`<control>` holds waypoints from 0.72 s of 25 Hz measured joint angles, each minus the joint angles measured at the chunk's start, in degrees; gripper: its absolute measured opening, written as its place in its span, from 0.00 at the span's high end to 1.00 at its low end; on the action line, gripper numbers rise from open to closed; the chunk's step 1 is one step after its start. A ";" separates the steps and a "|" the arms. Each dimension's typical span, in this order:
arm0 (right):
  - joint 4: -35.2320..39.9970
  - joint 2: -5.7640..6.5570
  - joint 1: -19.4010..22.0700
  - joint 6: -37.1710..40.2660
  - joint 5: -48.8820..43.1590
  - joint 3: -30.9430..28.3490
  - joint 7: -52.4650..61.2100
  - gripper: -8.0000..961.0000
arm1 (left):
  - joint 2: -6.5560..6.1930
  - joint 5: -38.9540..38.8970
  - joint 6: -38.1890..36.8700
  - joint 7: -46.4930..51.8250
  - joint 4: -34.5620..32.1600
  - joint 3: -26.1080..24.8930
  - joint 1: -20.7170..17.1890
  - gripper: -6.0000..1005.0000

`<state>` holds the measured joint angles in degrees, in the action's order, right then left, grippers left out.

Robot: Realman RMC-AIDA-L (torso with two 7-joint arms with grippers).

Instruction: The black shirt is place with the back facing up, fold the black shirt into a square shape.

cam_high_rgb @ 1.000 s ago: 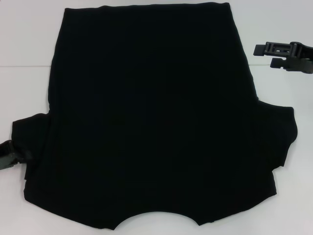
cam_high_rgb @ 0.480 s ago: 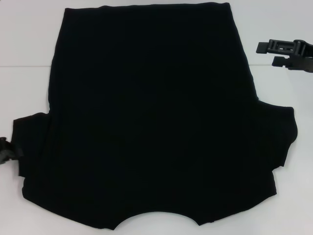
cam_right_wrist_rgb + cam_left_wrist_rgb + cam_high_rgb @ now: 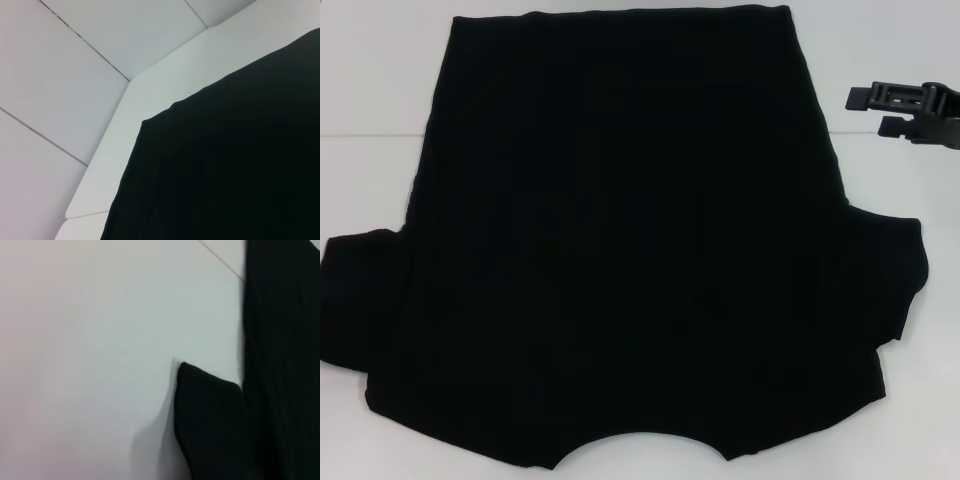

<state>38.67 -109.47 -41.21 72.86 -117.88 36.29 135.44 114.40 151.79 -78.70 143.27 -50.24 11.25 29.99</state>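
The black shirt [image 3: 630, 240] lies flat on the white table [image 3: 370, 80], plain side up, with the neckline curve at the near edge and the hem at the far side. Both short sleeves are spread out sideways; the left sleeve [image 3: 360, 295] reaches the edge of the head view. My right gripper [image 3: 866, 112] is open and empty, just off the shirt's right side near the far corner. My left gripper is out of view. The left wrist view shows the left sleeve [image 3: 210, 425] beside the shirt body. The right wrist view shows a hem corner [image 3: 225, 165].
The white table shows bare strips on the left [image 3: 90, 350] and right [image 3: 920, 190] of the shirt. A table edge and pale floor tiles [image 3: 60, 75] show in the right wrist view beyond the hem corner.
My left gripper, at the left sleeve a second ago, has left the head view. The left sleeve now lies spread farther left. The right gripper has hardly moved.
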 joint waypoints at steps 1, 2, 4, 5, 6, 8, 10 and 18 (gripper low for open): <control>0.00 0.04 0.03 -0.01 0.00 0.01 0.00 0.04 | -0.21 0.18 0.14 0.02 -0.04 -0.53 0.12 0.96; 0.00 0.08 0.05 -0.04 0.01 0.01 0.00 0.04 | -0.37 0.36 0.16 0.02 -0.12 -0.74 0.29 0.96; 0.00 0.14 0.07 -0.07 0.01 0.01 0.00 0.04 | -0.86 1.21 0.27 0.20 -0.63 -0.95 0.96 0.96; 0.00 0.16 0.07 -0.07 0.02 0.01 0.00 0.04 | -1.03 1.61 0.34 0.38 -0.93 -1.04 1.22 0.96; 0.00 0.19 0.08 -0.07 0.02 -0.01 0.00 0.04 | -1.20 1.93 0.41 0.74 -1.22 -1.19 1.45 0.96; 0.00 0.24 0.08 -0.07 0.02 -0.20 -0.01 0.04 | -1.45 2.09 0.61 1.71 -1.76 -1.80 1.69 0.96; 0.00 0.25 0.08 -0.06 0.02 -0.48 -0.04 0.04 | -1.50 2.04 0.81 2.17 -2.03 -2.66 1.76 0.96; 0.00 0.24 0.16 0.01 0.02 -0.60 -0.31 0.04 | -1.88 1.67 0.28 2.23 -1.99 -3.22 2.52 0.96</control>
<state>38.67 -109.23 -41.05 72.87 -117.86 35.68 135.13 112.53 153.46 -78.42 145.50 -52.23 8.03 32.51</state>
